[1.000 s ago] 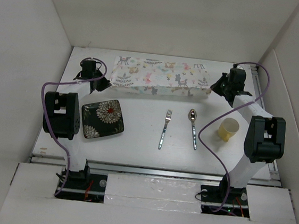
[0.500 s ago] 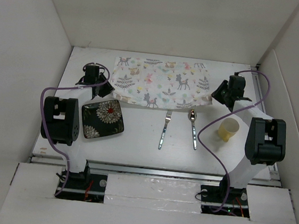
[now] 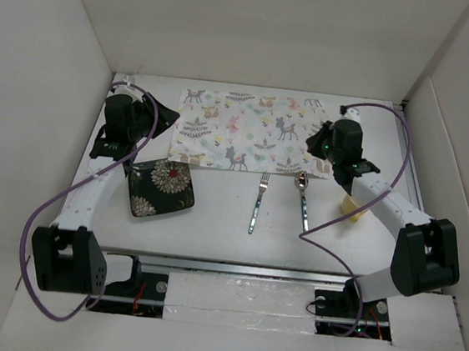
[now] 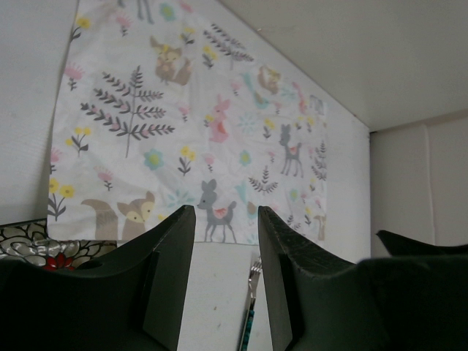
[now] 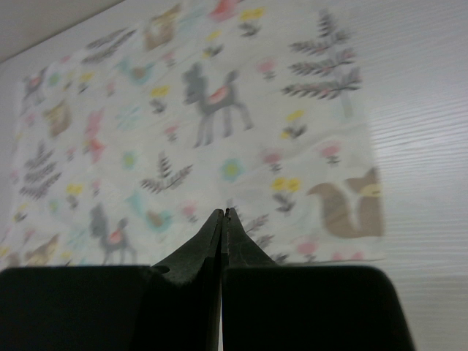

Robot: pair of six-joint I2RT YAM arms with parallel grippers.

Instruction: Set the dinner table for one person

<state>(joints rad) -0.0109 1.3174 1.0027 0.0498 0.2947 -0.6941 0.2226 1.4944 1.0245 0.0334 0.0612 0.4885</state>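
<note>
Arms now stretched forward, left tool [image 4: 227,219], right tool [image 5: 223,216] flanking flat placemat [image 3: 251,133].

The end effector [image 5: 222,213] fills the bottom of the view, its two dark fingers pressed together with nothing between them. Beyond its tips a pastel animal-print placemat [image 5: 183,124] lies flat on the white table [image 5: 424,146]. A printed deer sits just ahead of the tips and a fox to their right. Bare table shows on the right.
</note>
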